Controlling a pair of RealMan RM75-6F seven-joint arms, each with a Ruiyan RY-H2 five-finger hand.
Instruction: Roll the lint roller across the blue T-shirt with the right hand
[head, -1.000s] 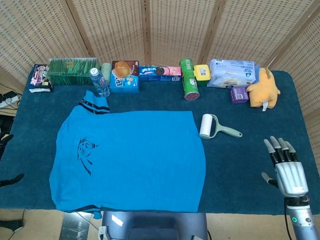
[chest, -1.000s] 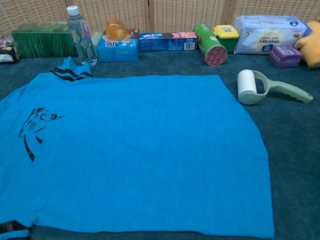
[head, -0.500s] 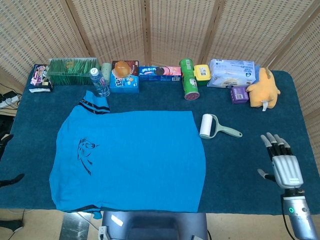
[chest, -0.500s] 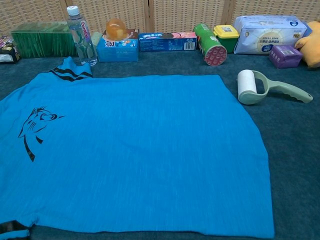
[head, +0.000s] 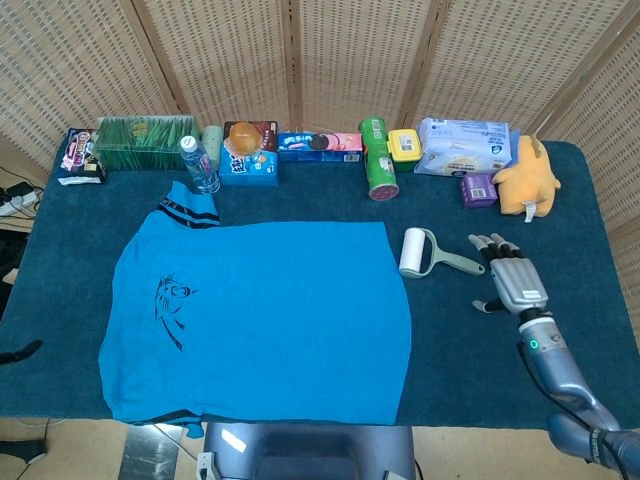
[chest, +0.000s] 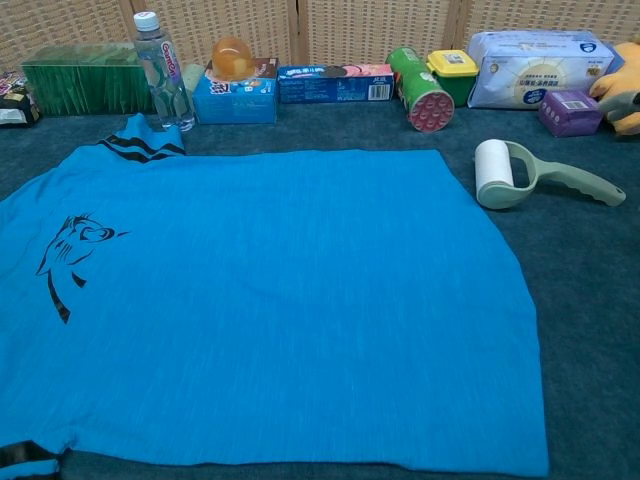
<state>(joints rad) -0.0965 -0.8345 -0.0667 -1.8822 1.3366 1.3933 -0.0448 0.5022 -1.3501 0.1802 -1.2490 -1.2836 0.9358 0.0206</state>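
Note:
The blue T-shirt (head: 260, 315) (chest: 270, 300) lies flat on the dark blue table, a black print on its left part. The lint roller (head: 428, 253) (chest: 520, 172), a white roll on a pale green handle, rests on the table just off the shirt's right edge, handle pointing right. My right hand (head: 510, 275) shows in the head view and, just its fingertips, at the chest view's right edge. Its fingers are spread, it holds nothing, and its fingertips are close to the handle's end. My left hand is out of both views but for a black finger at the head view's left edge.
Along the table's far edge stand a green box (head: 145, 143), a water bottle (head: 199, 163), snack boxes (head: 320, 146), a green can (head: 377, 160), a tissue pack (head: 462, 146), a purple box (head: 479, 189) and a yellow plush toy (head: 529, 176).
My right hand has moved from the table's near right corner forward and left, up to the lint roller's handle. The roller and the shirt have not moved.

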